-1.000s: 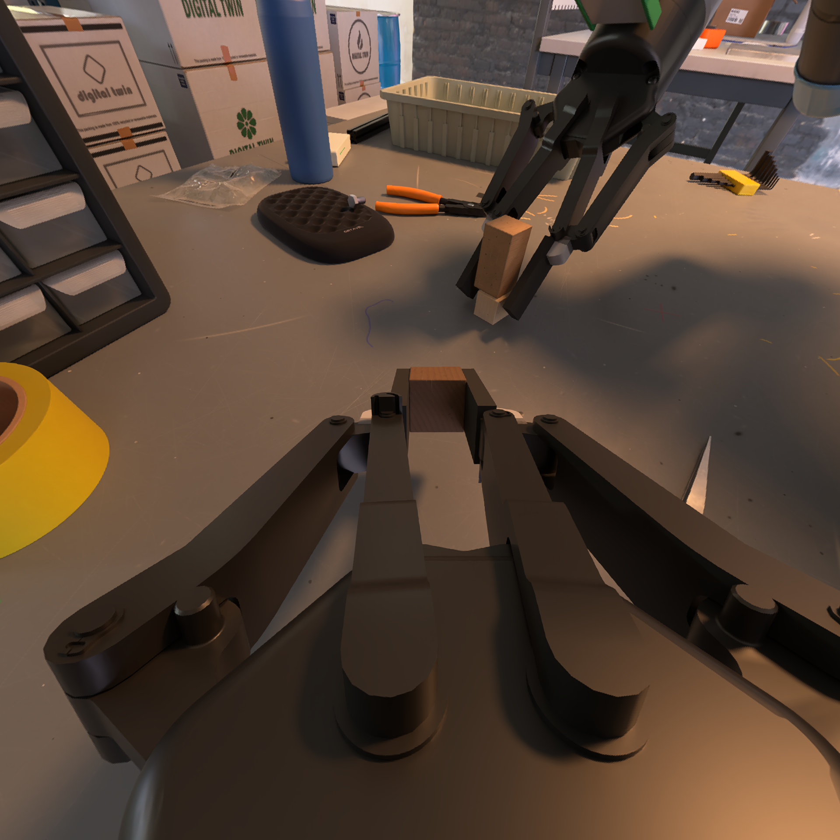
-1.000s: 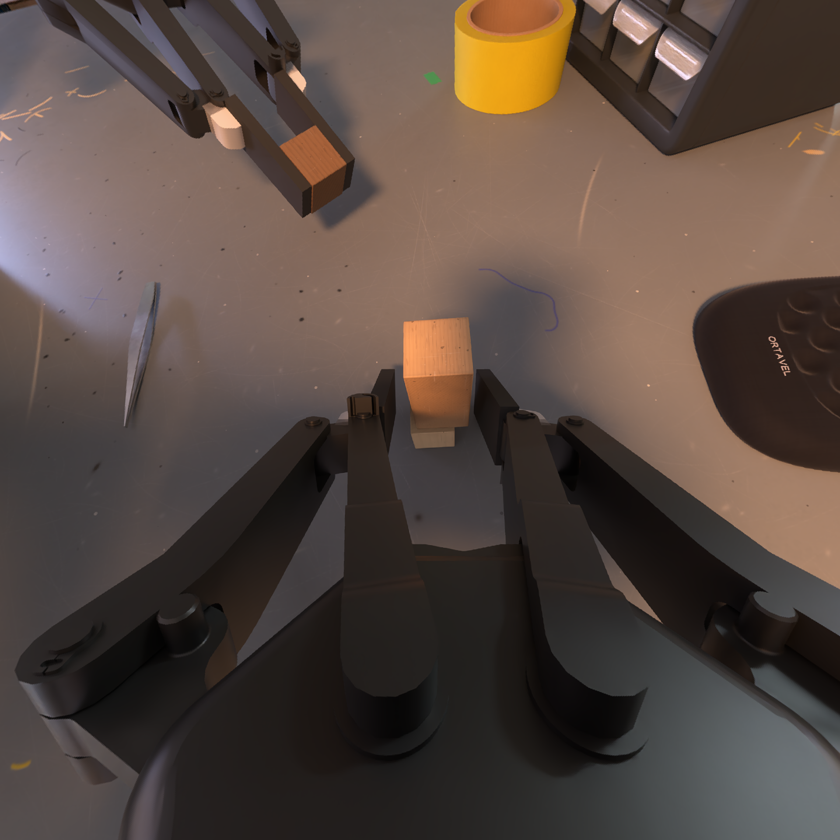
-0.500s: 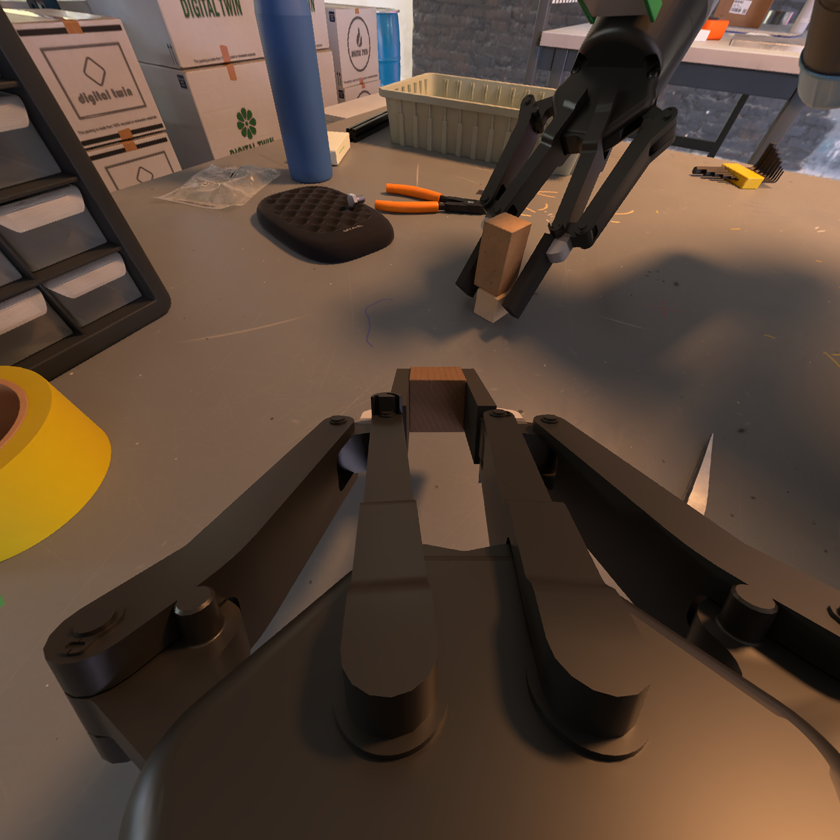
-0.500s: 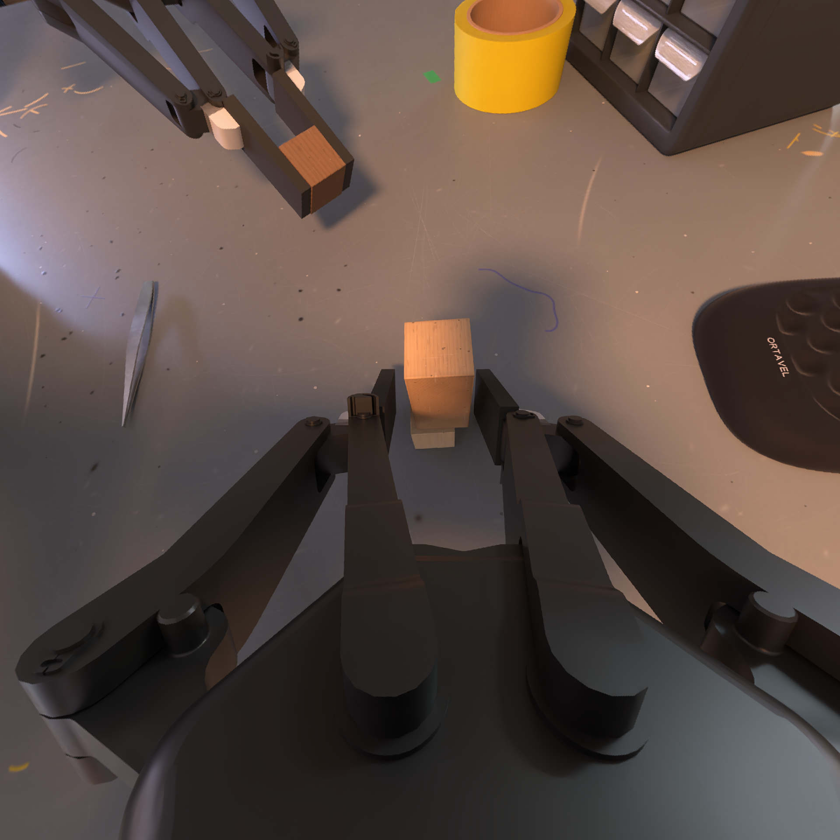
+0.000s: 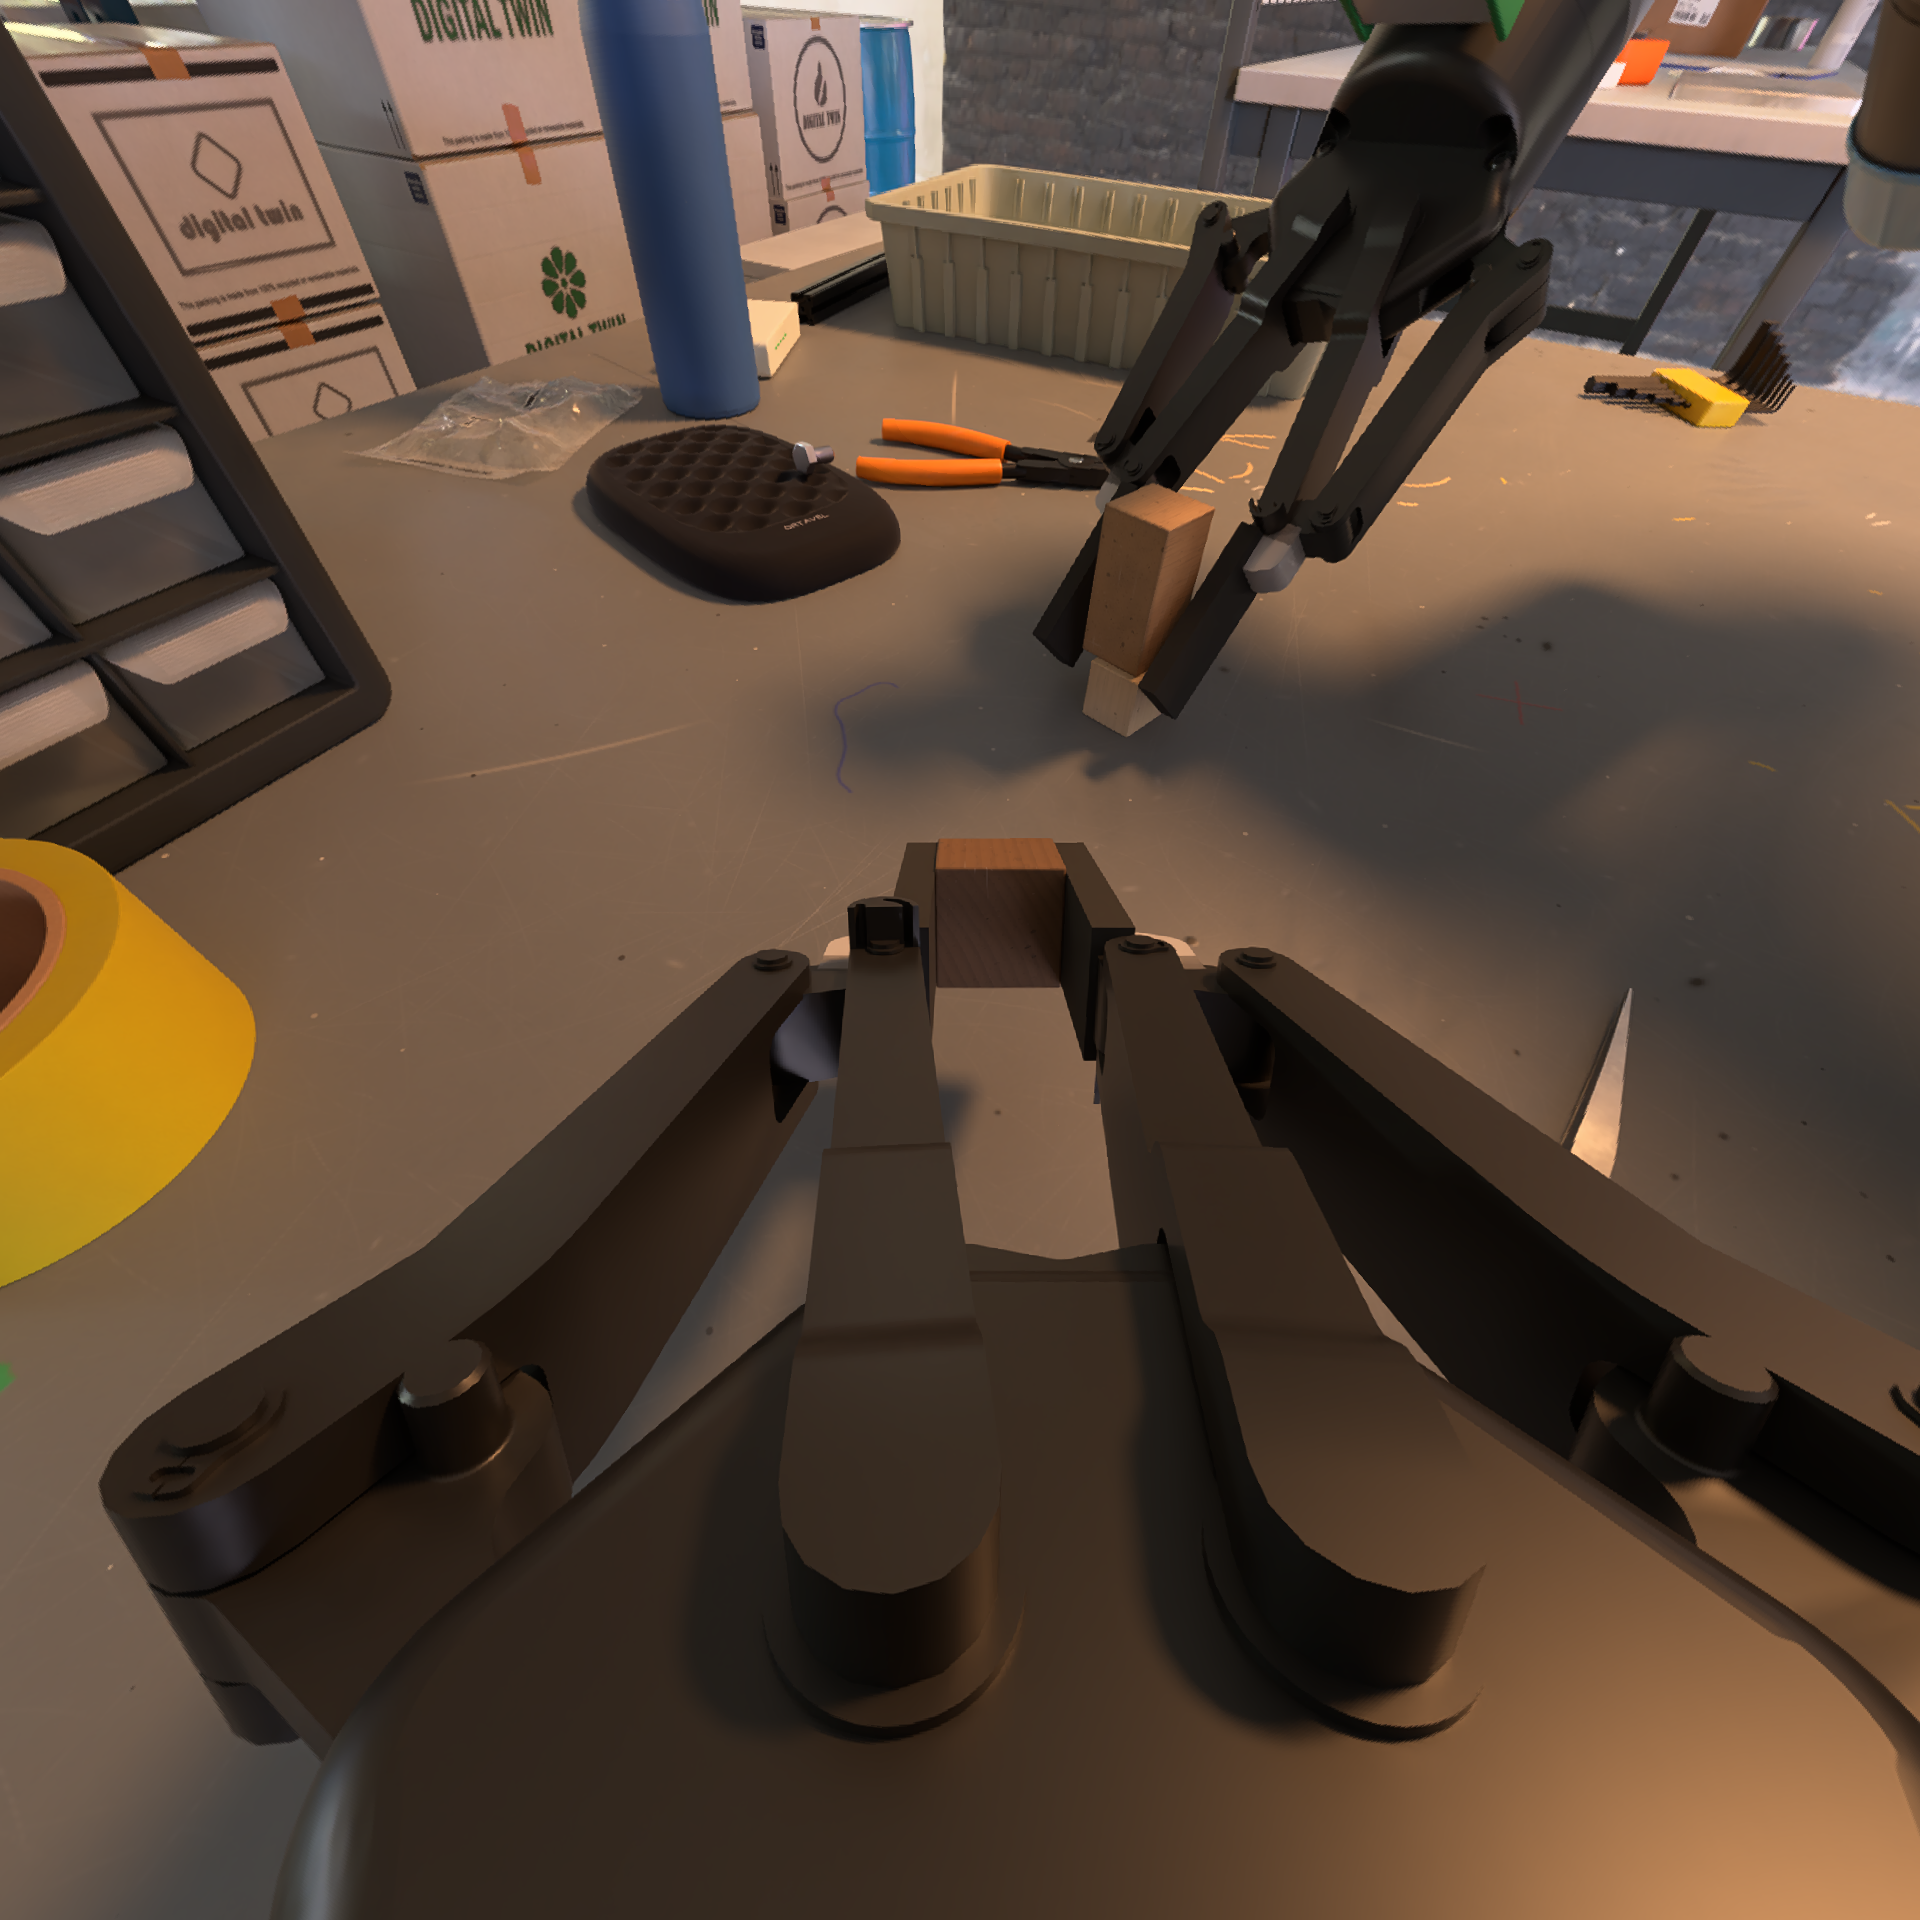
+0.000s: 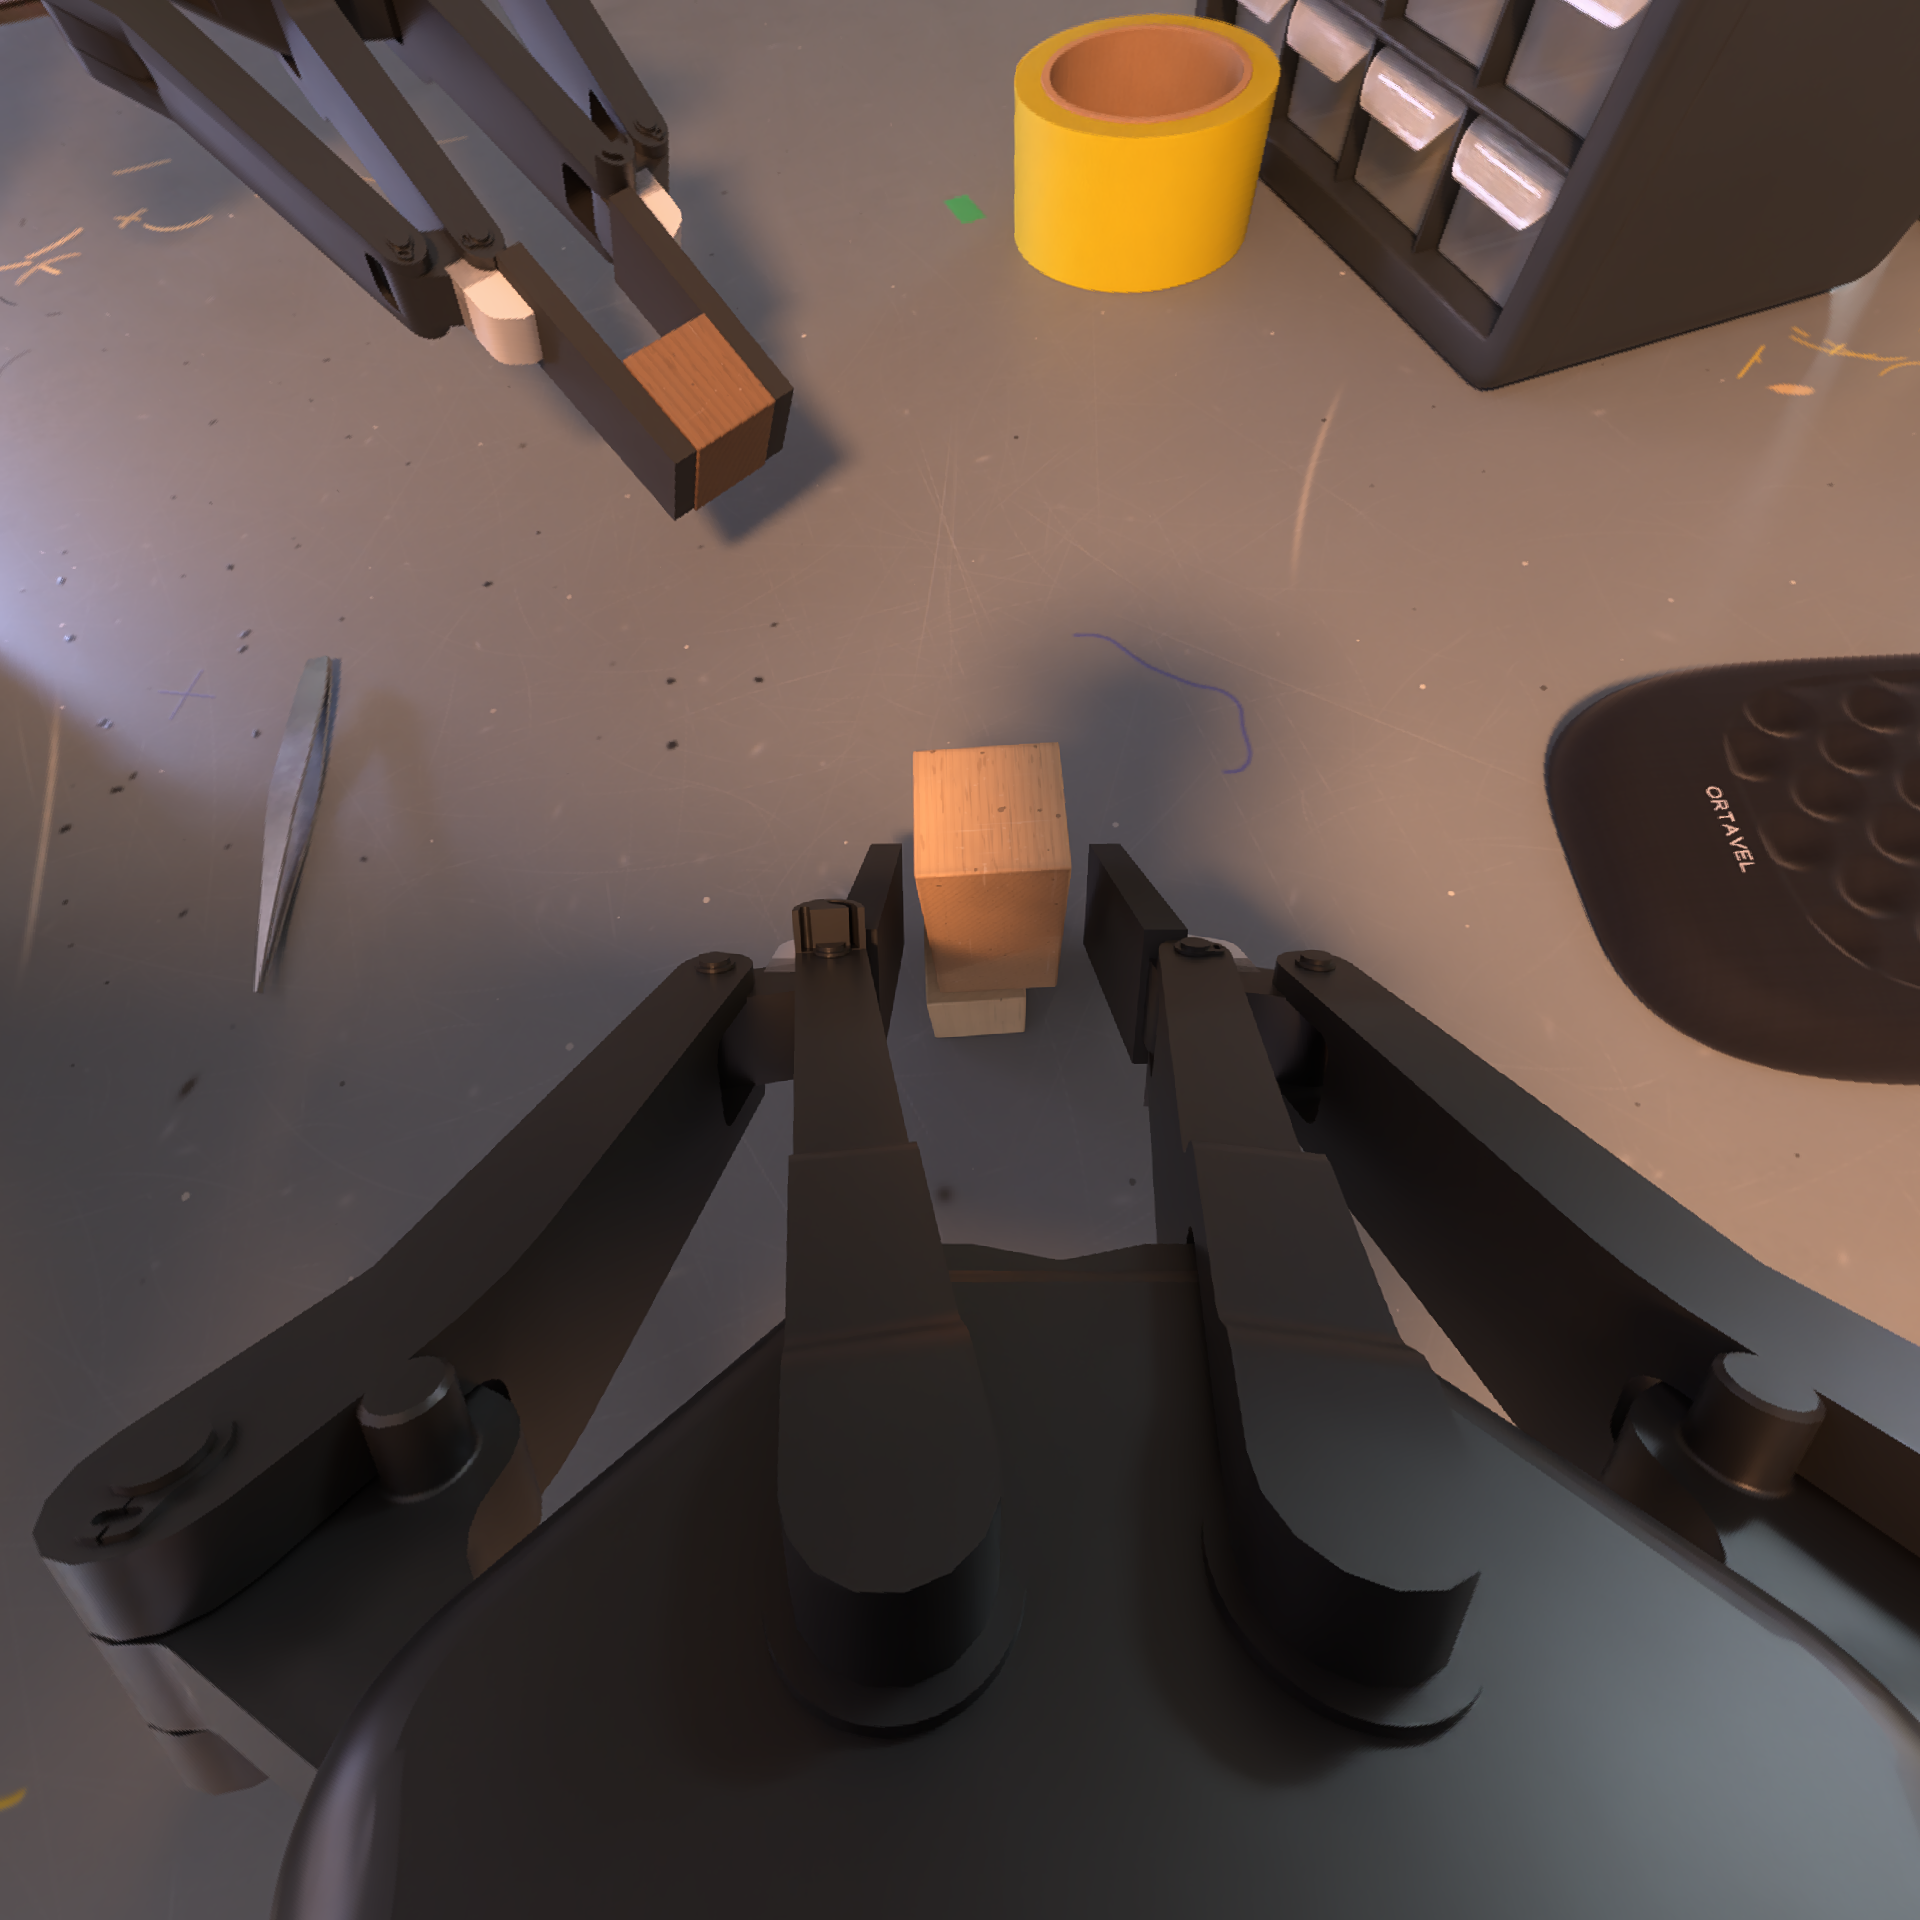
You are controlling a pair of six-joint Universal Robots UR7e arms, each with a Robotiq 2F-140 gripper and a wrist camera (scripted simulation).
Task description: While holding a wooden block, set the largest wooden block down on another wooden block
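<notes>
My left gripper [image 5: 1000,914] is shut on a small dark brown wooden block [image 5: 997,909] and holds it above the table; it also shows in the right wrist view [image 6: 717,421]. The largest block [image 6: 990,862], tall and light tan, stands upright on a small pale wooden block [image 6: 975,1013] on the table. My right gripper [image 6: 992,904] is open, its fingers on either side of the tall block with a gap at each side. In the left wrist view the tall block [image 5: 1148,582] stands on the pale block [image 5: 1117,698] between the right gripper's fingers.
A yellow tape roll [image 6: 1143,145], a dark drawer cabinet [image 6: 1579,156], a black dimpled pad [image 6: 1766,862] and metal tweezers [image 6: 296,810] lie around the blocks. Orange pliers [image 5: 966,457], a blue cylinder [image 5: 670,197], a beige bin [image 5: 1039,260] and cardboard boxes stand farther back.
The right gripper's fingers are still open around the tall block, which stays on the pale block. The left gripper has not moved.
</notes>
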